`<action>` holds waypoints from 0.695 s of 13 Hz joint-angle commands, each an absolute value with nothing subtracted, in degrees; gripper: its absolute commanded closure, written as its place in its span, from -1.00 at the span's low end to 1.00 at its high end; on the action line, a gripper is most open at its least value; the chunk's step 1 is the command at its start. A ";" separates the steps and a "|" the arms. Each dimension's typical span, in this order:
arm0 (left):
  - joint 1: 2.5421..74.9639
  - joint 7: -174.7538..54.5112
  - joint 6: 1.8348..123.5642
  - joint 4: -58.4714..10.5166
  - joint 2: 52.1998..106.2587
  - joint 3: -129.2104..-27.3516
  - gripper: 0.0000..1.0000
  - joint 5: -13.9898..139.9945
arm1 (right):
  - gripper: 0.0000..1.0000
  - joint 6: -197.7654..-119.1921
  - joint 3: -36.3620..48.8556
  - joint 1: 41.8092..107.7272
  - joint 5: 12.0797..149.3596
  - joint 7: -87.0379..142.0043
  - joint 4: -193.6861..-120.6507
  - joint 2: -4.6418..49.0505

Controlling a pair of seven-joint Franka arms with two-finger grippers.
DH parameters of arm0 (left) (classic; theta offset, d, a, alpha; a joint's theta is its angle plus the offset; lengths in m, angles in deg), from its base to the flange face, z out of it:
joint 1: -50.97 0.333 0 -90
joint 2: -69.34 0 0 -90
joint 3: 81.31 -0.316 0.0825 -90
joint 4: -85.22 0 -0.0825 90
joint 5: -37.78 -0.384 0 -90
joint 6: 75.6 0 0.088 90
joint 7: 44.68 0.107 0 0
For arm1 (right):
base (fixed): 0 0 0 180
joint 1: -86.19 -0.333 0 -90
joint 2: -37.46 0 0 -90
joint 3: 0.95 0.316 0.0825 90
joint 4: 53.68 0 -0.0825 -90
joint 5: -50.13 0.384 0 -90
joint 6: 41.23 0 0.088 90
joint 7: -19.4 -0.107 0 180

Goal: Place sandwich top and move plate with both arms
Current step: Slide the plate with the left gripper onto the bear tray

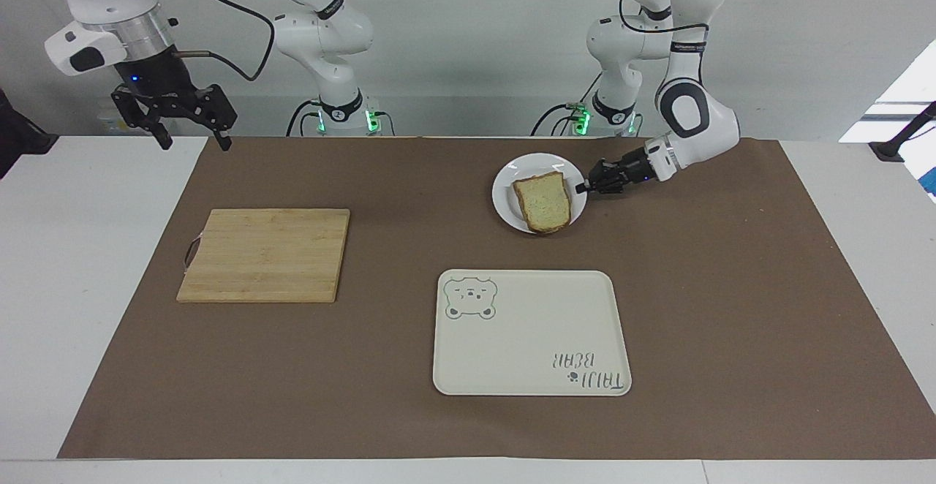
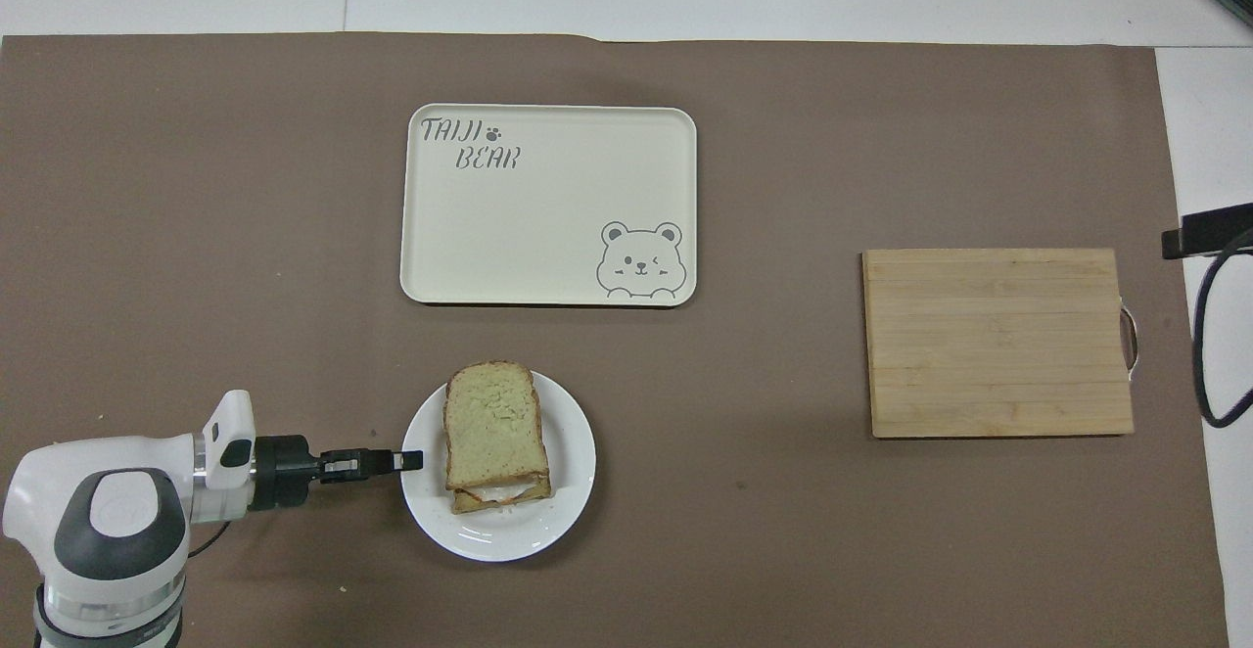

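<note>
You have a brown mat (image 1: 731,286) covering the table. On it, largest first: the cream bear tray (image 1: 531,334) near the edge farthest from the robots, then the wooden cutting board (image 1: 265,254) toward the right arm's end. The white plate (image 1: 506,195) sits near the robots' edge, carrying the sandwich top (image 1: 542,201) laid on the slice beneath. Your left gripper (image 1: 583,188) is clamped on the plate's rim, fingertips together. Your right gripper (image 1: 191,133) waits above the mat's side edge, fingers spread.
</note>
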State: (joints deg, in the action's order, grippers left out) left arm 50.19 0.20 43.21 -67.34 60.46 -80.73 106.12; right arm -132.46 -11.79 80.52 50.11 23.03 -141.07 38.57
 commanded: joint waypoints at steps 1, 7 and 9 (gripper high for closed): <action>51.41 -1.08 40.33 -61.49 61.07 -80.78 1.00 108.51 | -1.00 -131.76 -11.50 77.24 44.53 23.88 -140.08 38.16; 45.10 -12.75 47.07 -36.12 77.40 -80.52 1.00 110.99 | -1.00 -129.12 -11.32 76.61 47.22 19.84 -143.05 40.44; 44.56 -13.91 52.17 -28.98 82.07 -79.91 1.00 110.29 | -1.00 -127.47 -11.50 77.75 47.58 19.75 -141.49 39.49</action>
State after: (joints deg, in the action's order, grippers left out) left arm 45.72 -12.24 49.30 -36.86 76.04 -79.80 109.98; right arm -128.81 -11.75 76.37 46.48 20.66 -141.20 38.87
